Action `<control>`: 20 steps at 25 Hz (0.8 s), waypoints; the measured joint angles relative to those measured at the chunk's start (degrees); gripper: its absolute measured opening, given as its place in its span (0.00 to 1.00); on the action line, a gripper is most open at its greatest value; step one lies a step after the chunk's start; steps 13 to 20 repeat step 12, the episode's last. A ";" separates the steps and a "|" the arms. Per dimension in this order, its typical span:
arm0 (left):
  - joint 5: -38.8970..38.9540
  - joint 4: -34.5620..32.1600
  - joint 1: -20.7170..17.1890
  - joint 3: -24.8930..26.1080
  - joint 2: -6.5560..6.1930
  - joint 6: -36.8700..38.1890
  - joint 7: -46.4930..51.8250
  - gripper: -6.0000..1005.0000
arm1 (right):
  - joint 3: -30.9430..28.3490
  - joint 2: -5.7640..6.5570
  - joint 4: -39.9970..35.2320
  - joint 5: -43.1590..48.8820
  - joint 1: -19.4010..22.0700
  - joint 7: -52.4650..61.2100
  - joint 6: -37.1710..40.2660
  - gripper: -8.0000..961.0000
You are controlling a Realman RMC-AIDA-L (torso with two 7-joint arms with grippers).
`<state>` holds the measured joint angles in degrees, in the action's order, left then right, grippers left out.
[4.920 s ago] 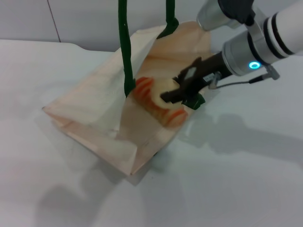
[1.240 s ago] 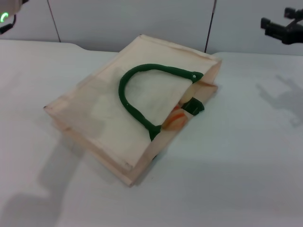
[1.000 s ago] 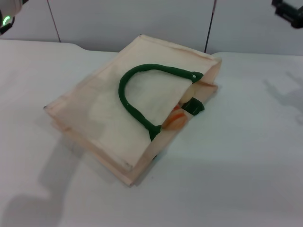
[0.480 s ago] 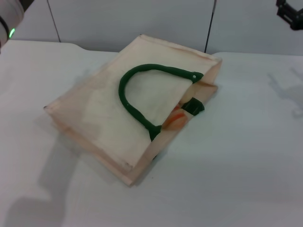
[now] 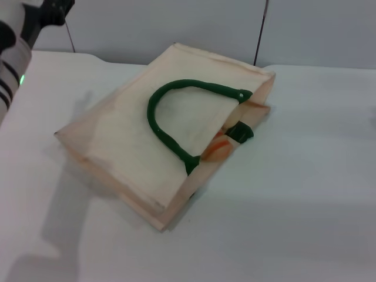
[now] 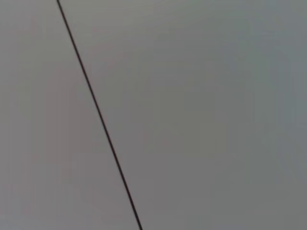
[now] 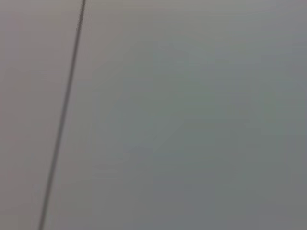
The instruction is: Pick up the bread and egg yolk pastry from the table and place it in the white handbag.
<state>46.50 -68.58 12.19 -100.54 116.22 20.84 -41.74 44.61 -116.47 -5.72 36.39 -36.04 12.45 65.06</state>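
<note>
The egg yolk pastry shows only as an orange and cream patch at the mouth of the white handbag (image 5: 135, 135), which lies flat on the table (image 5: 294, 205) with its green handle (image 5: 170, 111) draped across the top. A few seconds ago my right gripper was pushing the pastry in; now that arm has left the head view. My left gripper (image 5: 50, 12) sits raised at the far left, fingers too unclear to judge. The egg yolk pastry is still partly visible, just inside the handbag, so the task looks finished.
</note>
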 joint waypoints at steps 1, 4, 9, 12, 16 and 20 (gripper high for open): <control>-0.01 1.12 0.18 -0.52 0.00 1.19 0.79 0.72 | -0.43 -0.05 1.27 -1.08 0.00 -1.83 0.08 0.79; -0.33 5.21 0.69 -2.76 -0.09 5.61 3.79 0.72 | -1.59 -0.05 4.12 -3.59 0.07 -4.89 0.60 0.79; -0.47 10.64 0.82 -6.17 -0.06 11.92 5.07 0.72 | -2.18 -0.08 5.93 -4.43 1.41 -4.60 1.10 0.79; -0.12 12.97 1.08 -7.89 0.06 13.29 6.05 0.72 | -2.32 -0.09 6.98 -4.58 2.68 -3.36 2.40 0.79; -0.12 12.97 1.08 -7.89 0.06 13.29 6.05 0.72 | -2.32 -0.09 6.98 -4.58 2.68 -3.36 2.40 0.79; -0.12 12.97 1.08 -7.89 0.06 13.29 6.05 0.72 | -2.32 -0.09 6.98 -4.58 2.68 -3.36 2.40 0.79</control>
